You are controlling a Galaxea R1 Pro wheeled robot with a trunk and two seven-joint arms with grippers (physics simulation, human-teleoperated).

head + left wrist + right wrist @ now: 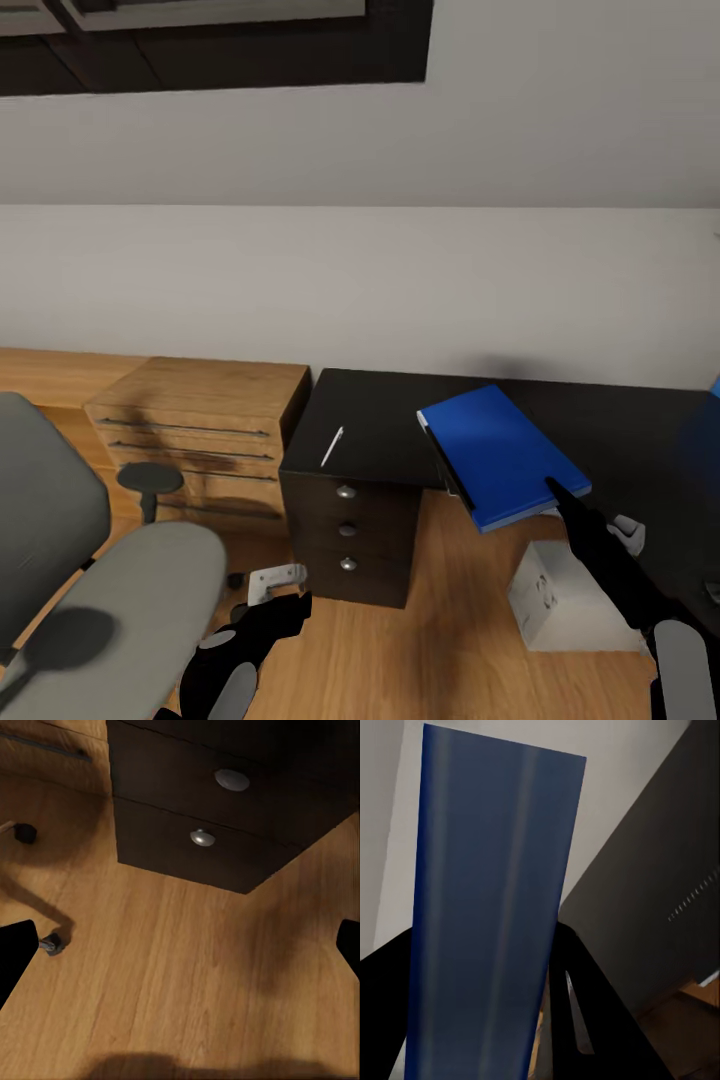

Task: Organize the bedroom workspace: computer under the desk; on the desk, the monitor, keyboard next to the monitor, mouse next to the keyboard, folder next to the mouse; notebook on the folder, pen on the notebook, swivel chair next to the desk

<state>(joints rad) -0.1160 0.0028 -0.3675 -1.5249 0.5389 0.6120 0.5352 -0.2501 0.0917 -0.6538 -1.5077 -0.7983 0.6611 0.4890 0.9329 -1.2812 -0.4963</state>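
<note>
Now folder (500, 452) lies diagonally — overhanging desk (380, 420).

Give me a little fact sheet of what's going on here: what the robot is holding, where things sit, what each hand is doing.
held item: blue folder, gripped at its near edge, partly overhanging the desk edge
right gripper: shut on the folder
left gripper: open, above bare wood floor
desk: black, with a drawer unit
pen: lying on the desk's left end
swivel chair: grey, left of the desk

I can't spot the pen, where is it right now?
In the head view, the pen lies on the dark desk near its left end, above the drawers, left of the blue folder.
</note>
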